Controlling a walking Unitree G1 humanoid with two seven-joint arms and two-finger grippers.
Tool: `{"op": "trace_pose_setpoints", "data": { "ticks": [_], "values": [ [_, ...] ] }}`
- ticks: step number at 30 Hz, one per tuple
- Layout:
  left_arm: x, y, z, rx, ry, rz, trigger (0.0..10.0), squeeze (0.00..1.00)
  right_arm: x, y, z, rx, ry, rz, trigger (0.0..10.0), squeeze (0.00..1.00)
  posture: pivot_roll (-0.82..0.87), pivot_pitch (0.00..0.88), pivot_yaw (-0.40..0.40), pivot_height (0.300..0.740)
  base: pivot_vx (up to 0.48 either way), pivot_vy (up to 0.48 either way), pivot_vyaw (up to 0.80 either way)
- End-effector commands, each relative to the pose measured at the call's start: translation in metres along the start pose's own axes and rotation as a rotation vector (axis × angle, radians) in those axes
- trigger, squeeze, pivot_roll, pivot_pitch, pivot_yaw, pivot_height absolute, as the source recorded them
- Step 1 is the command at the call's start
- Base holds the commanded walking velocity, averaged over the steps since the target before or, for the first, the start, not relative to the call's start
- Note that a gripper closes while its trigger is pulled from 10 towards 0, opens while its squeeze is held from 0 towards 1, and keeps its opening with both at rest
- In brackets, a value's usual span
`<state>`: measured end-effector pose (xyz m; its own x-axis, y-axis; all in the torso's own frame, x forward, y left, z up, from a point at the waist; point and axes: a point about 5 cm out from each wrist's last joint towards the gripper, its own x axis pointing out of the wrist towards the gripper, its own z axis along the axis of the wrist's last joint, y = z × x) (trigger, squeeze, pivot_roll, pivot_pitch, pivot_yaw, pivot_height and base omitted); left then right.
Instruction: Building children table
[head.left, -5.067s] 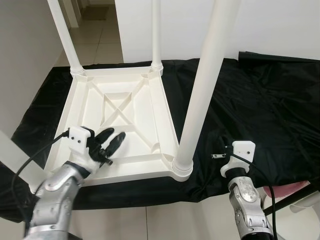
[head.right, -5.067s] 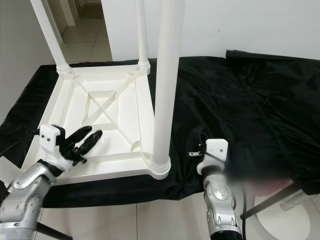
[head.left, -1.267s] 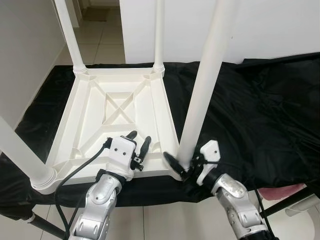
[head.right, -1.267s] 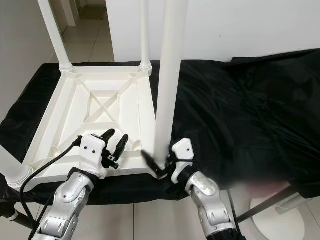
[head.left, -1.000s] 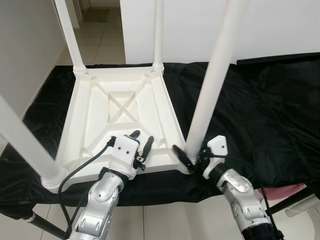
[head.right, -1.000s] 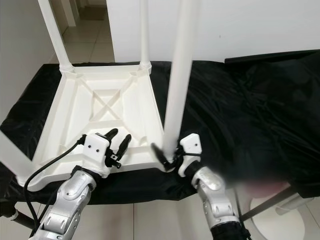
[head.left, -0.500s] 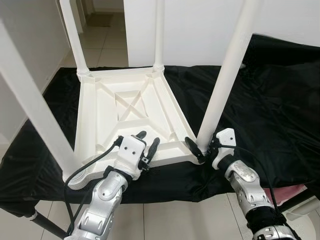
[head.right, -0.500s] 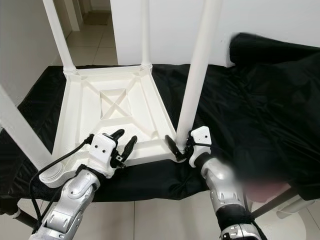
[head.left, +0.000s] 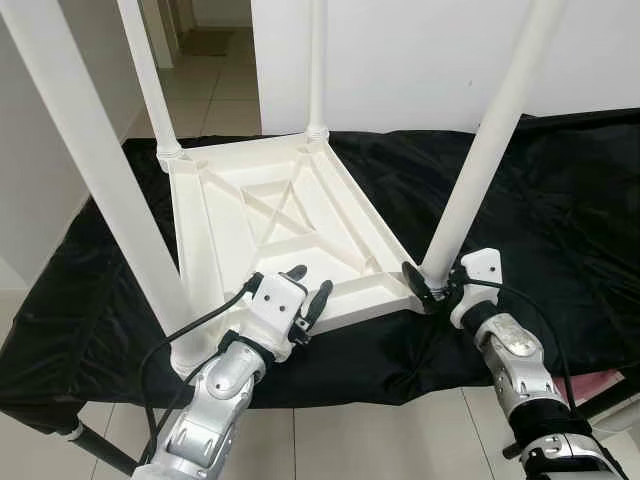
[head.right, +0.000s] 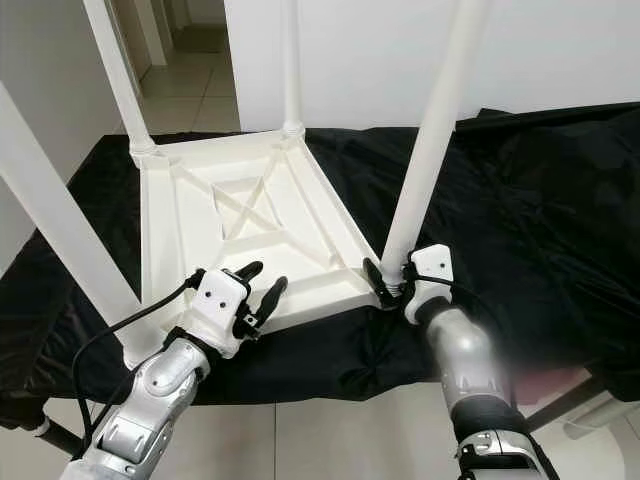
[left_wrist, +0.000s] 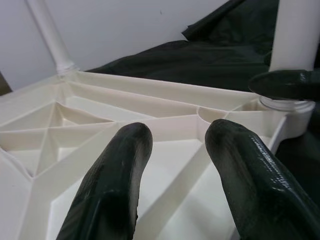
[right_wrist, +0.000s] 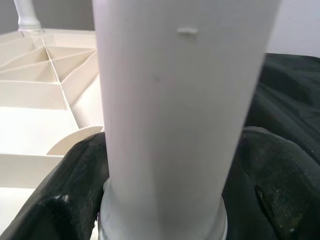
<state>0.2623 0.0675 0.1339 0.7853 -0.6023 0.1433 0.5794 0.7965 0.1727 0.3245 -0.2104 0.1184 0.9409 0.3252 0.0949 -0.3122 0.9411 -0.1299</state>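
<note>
A white plastic children's table (head.left: 262, 205) lies upside down on a black cloth (head.left: 560, 200), its legs pointing up. My left gripper (head.left: 309, 283) is open at the table's near rim, and its two black fingers (left_wrist: 114, 186) hover over the ribbed underside. My right gripper (head.left: 432, 286) is shut on the base of the near-right leg (head.left: 478, 155). The right wrist view shows that leg (right_wrist: 180, 100) held between both fingers (right_wrist: 65, 200). The near-left leg (head.left: 105, 170) rises just left of my left arm.
The black cloth hangs over the support's front edge (head.left: 350, 365), with tiled floor (head.left: 350, 440) below. A white wall (head.left: 400, 60) stands behind and a doorway (head.left: 215, 30) opens at the far left. Something pink (head.left: 605, 382) pokes out at the lower right.
The near end of the table has swung to the right, with both grippers moving along. The right gripper now hugs the near-right leg and the left stays open at the rim.
</note>
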Motion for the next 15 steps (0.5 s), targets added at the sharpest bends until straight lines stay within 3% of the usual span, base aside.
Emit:
{"op": "trace_pose_setpoints", "data": {
  "ticks": [1,6,15],
  "values": [
    [-0.001,-0.012,-0.003,-0.011,0.025,-0.204,10.0,0.0,-0.001,-0.003,0.002,0.008,-0.016,-0.001,10.0,0.0,-0.04,0.0,0.048,0.74,0.0,0.0,0.0],
    [-0.002,-0.024,-0.007,-0.036,0.075,-0.283,10.0,0.0,0.002,0.014,0.002,-0.015,-0.029,0.11,10.0,0.0,-0.04,0.0,0.051,0.74,0.0,0.0,0.0],
    [-0.002,-0.033,-0.013,-0.083,0.148,-0.318,10.0,0.0,0.006,0.013,0.004,-0.035,-0.029,0.157,10.0,0.0,-0.04,0.0,0.04,0.74,0.0,0.0,0.0]
  ]
}}
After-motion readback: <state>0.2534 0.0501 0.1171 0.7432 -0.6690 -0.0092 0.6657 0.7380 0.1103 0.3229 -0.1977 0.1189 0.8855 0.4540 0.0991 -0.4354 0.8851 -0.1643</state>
